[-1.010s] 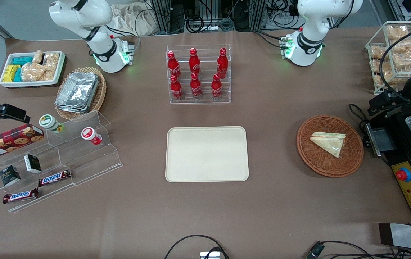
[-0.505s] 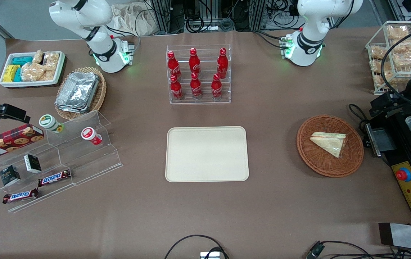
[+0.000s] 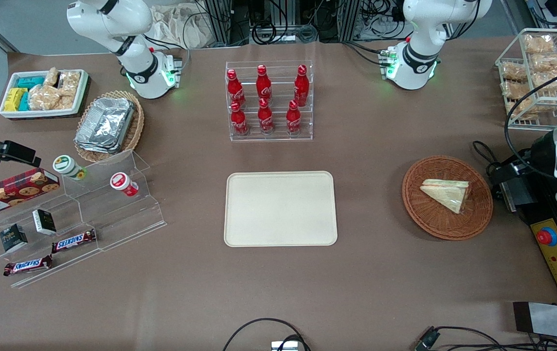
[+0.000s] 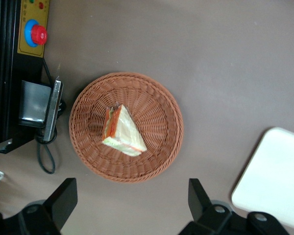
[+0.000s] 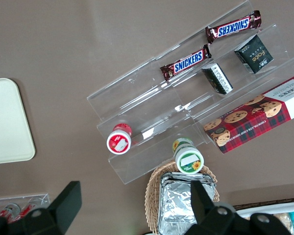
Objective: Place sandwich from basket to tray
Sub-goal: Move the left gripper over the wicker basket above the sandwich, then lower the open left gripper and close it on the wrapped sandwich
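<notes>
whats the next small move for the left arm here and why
Probably bring the end effector down over the clear-wrapped triangular sandwich. Its fingers stand open and empty, well above the round reddish-brown wicker basket and off to one side of it, and the sandwich lies untouched in that basket. The cream rectangular tray holds nothing yet.

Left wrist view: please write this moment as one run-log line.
phase: approach | gripper: open, empty, above table beside basket | sandwich: in basket, untouched | tray: holds nothing
</notes>
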Robot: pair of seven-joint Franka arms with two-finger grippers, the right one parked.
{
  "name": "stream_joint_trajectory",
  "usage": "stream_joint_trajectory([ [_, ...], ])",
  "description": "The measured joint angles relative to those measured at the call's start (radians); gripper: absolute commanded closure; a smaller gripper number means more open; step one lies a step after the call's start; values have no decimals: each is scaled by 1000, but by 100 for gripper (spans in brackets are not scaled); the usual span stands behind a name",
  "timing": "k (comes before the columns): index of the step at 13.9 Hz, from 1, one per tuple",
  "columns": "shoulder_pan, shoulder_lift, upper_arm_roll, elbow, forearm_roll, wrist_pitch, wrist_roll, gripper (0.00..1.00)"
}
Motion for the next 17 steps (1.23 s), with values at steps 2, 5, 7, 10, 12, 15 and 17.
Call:
stream_joint_trajectory([
  [2, 12, -13, 6, -70, 0, 72, -68, 0],
  [5, 25, -48, 8, -194, -1, 183, -135, 0],
  [7, 38, -76, 10, -289, -4, 258, -149, 0],
  [10, 47, -100, 11, -420, -12, 352, -181, 0],
  [12, 51, -101, 11, -500, -13, 432, -204, 0],
  [15, 74, -102, 12, -602, -17, 552, -208, 0],
  [17, 83, -102, 12, -641, -25, 603, -208, 0],
])
